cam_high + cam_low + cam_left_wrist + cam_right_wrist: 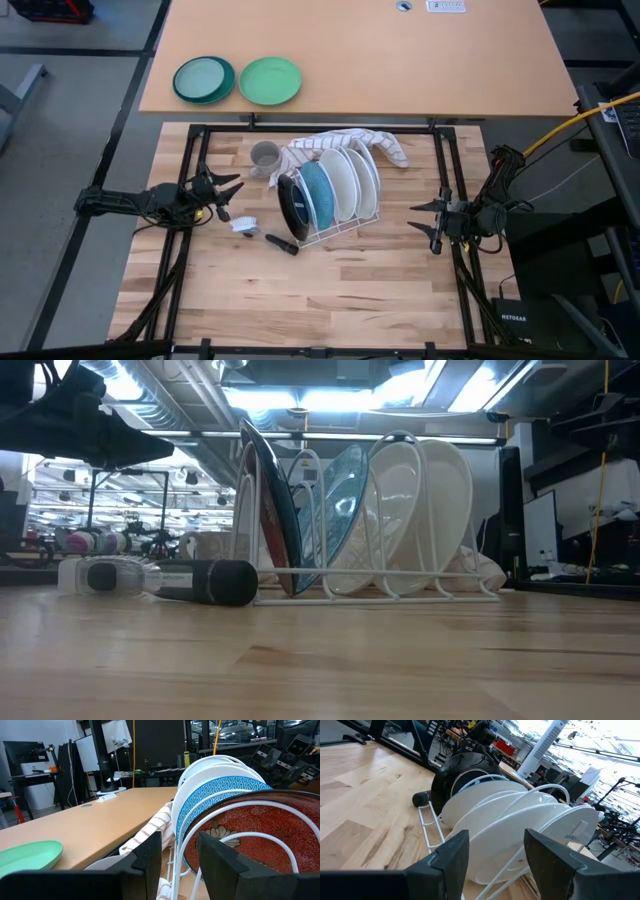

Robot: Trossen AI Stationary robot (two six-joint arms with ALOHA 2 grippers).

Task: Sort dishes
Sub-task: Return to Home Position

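Standing mid-table [330, 290]: dish rack [335, 232], long axis running left edge to right edge, five plates [342, 182] upright inside. Left gripper [230, 192] near the left edge, right gripper [422, 218] near the right, jaws part open and empty, each well apart from the rack. Grey cup [264, 157] outside it, toward the far edge, nearer the left arm.

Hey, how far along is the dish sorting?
Done: the red-flowered plate, blue plate and three white plates stand in the rack. In hand: nothing; left tool and right tool are open at the sides of the table. Possibly left: the grey cup sits outside the rack.
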